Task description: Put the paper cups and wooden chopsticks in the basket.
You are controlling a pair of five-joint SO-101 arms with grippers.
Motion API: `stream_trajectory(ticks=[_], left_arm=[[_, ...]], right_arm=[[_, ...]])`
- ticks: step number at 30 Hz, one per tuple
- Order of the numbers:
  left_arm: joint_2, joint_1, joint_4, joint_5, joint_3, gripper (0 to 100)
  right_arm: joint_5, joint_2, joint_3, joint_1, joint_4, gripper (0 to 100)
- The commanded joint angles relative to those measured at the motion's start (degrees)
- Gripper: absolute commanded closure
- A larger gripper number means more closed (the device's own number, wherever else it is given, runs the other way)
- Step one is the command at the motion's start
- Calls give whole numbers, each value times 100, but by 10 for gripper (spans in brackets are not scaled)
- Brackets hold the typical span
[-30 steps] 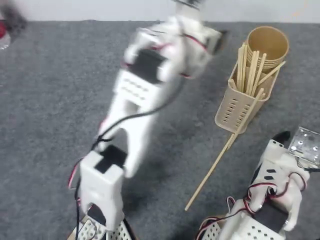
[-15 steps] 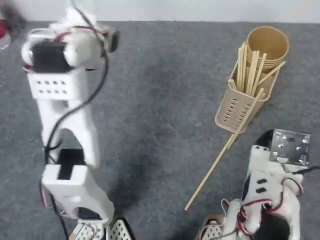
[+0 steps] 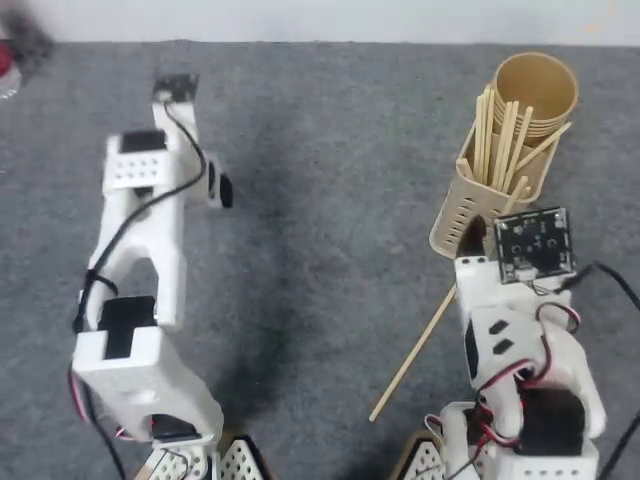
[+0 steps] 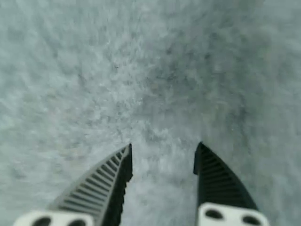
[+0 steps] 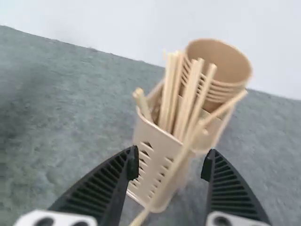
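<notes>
A beige slotted basket stands at the back right, holding stacked paper cups and several wooden chopsticks. One long chopstick lies on the carpet, leaning against the basket's front. My right gripper is open just in front of the basket, with the cups and chopsticks beyond its fingers. The right arm sits close below the basket. My left gripper is open over bare grey carpet at the left, on its arm.
Grey carpet covers the table, with a white wall along the back. A dark blurred object with a red part sits at the far back left corner. Both arm bases stand at the front edge.
The left arm swung from the centre back to the left and lowered toward the carpet. The right arm rose and moved up to the basket's front.
</notes>
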Motion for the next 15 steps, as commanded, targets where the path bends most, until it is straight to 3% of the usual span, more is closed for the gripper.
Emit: stream_trajectory(ticks=[1,3,7,12,15], left_arm=[[-290,9,-1679,879,1420,791],[-308,9,-2084,914,1710,791],[-466,9,-2119,914,1815,791],[-484,123,-2198,914,1851,791],[-519,176,-2233,905,1956,791]], right_arm=[[35,145,-229,-31,-303,773],[53,242,-79,171,-532,774],[18,400,176,602,-1086,774],[62,541,352,470,-1297,784],[62,611,387,479,-1332,887]])
